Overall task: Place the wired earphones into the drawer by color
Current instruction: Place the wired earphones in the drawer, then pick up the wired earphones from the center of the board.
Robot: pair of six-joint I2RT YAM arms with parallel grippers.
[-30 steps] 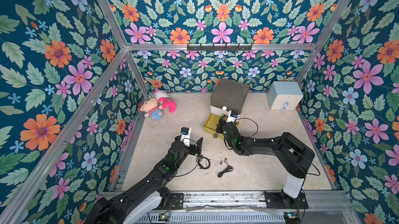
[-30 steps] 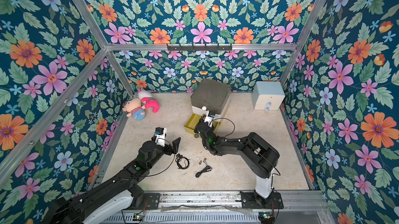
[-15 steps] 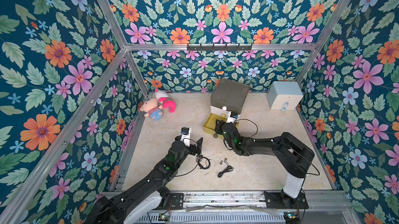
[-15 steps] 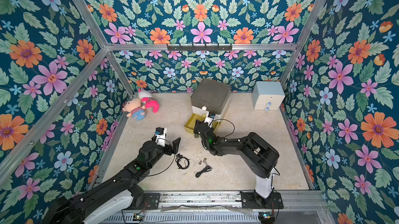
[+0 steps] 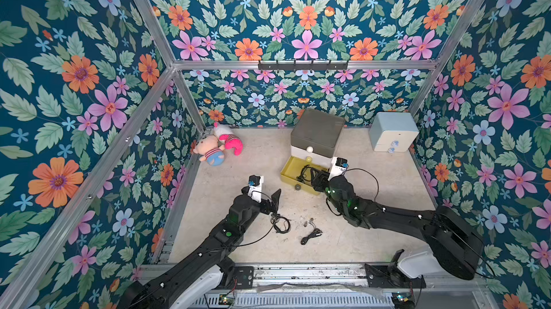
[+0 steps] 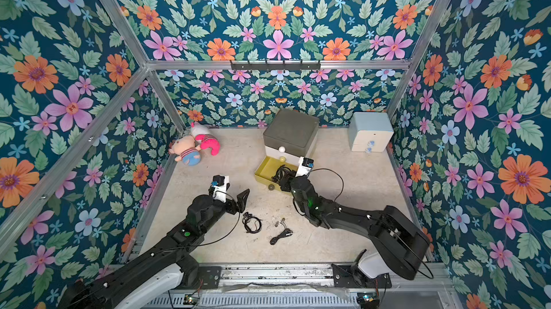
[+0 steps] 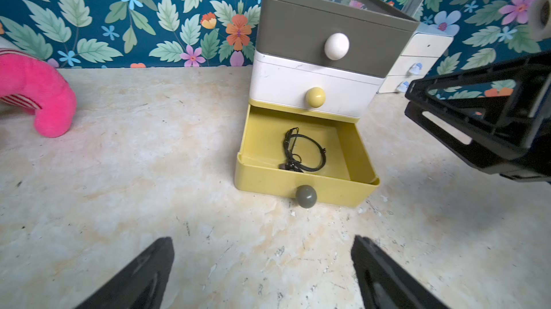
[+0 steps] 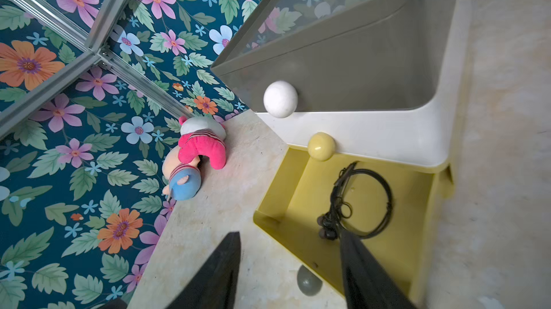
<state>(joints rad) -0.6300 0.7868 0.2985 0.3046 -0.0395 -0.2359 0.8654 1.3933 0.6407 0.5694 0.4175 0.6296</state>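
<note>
The drawer [image 5: 317,136] stands at the back with its grey and white tiers shut and its yellow bottom tier [image 7: 268,185] pulled out. One black wired-earphone bundle [image 7: 301,152] lies loose inside the yellow tier [image 8: 286,191]. My right gripper [image 8: 289,236] is open just above the tier's front wall, one finger over the inside beside the earbuds [image 8: 326,231]. Two more black wired earphones [image 5: 280,223] [image 5: 310,235] lie on the floor. My left gripper [image 7: 262,248] hovers open and empty beside the nearer bundle [image 6: 252,222].
Two plush toys [image 5: 219,146] lie at the back left corner. A pale blue two-drawer cabinet [image 5: 392,131] stands at the back right. Small crumbs of debris [image 5: 308,221] sit between the two floor bundles. A black hook rail [image 5: 302,65] runs along the back wall.
My right gripper has gone from shut to open over the yellow tier, and the black earphones now lie free inside it. The left arm has not moved.
</note>
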